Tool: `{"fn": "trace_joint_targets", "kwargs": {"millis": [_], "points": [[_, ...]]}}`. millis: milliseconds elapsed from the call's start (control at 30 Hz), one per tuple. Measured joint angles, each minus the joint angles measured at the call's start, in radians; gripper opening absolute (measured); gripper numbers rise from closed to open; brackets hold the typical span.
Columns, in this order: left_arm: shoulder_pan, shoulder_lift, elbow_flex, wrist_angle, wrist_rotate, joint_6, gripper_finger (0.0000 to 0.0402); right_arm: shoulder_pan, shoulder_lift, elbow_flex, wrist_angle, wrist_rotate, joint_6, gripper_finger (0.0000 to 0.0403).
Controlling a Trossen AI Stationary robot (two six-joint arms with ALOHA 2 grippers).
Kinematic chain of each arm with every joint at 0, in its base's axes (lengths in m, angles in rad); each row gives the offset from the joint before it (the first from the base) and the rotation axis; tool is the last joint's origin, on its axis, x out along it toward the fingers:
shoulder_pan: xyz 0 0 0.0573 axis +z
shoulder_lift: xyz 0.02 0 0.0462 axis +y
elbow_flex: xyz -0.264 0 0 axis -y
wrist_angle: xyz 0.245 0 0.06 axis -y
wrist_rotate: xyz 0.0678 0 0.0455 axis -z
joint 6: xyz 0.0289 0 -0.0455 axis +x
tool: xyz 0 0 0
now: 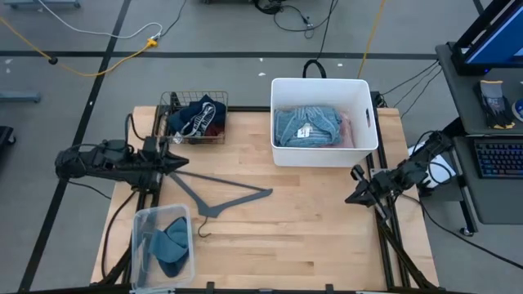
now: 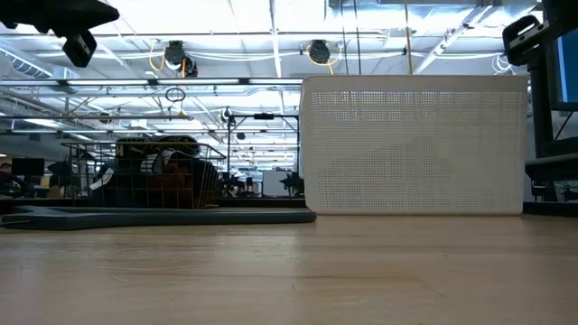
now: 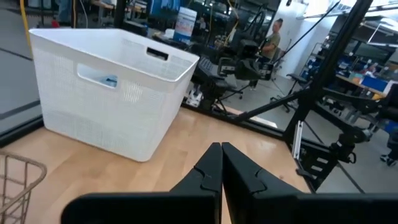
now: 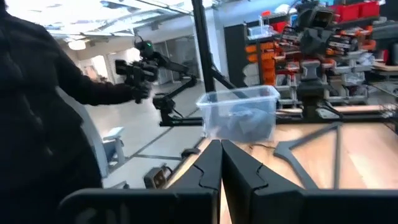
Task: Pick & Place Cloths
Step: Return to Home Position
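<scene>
Wooden counter [image 1: 310, 237]: left tool [image 1: 185, 161] and right tool [image 1: 350, 198] both clenched, empty. Light blue denim cloth [image 1: 306, 126] lies in white bin [image 1: 282, 90], ahead of left tool. Judged soft, light, limp; pinch a raised fold.

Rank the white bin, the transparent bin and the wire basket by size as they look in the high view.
1. white bin
2. transparent bin
3. wire basket, only a little smaller than the transparent bin
</scene>
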State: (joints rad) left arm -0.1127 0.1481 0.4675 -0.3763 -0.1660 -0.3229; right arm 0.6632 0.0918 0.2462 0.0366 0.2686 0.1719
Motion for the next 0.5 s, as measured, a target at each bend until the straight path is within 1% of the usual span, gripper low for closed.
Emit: {"fn": "trace_joint_targets", "kwargs": {"millis": [100,233,400,500], "points": [[0.0,-0.028,-0.009,-0.02,0.0,-0.001,0.0004,0.0,-0.022,0.0,-0.048,0.048,0.015,0.0],[0.0,-0.053,-0.088,0.042,0.0,0.005,0.0011,0.0,-0.033,0.0,-0.077,0.12,0.037,0.0],[0.0,-0.073,-0.213,0.169,0.022,-0.002,0.0002,0.0,-0.033,0.0,-0.076,0.123,0.052,0.0],[0.0,-0.091,-0.268,0.223,0.036,-0.002,0.0009,0.0,-0.033,0.0,-0.094,0.121,0.079,0.0]]}}
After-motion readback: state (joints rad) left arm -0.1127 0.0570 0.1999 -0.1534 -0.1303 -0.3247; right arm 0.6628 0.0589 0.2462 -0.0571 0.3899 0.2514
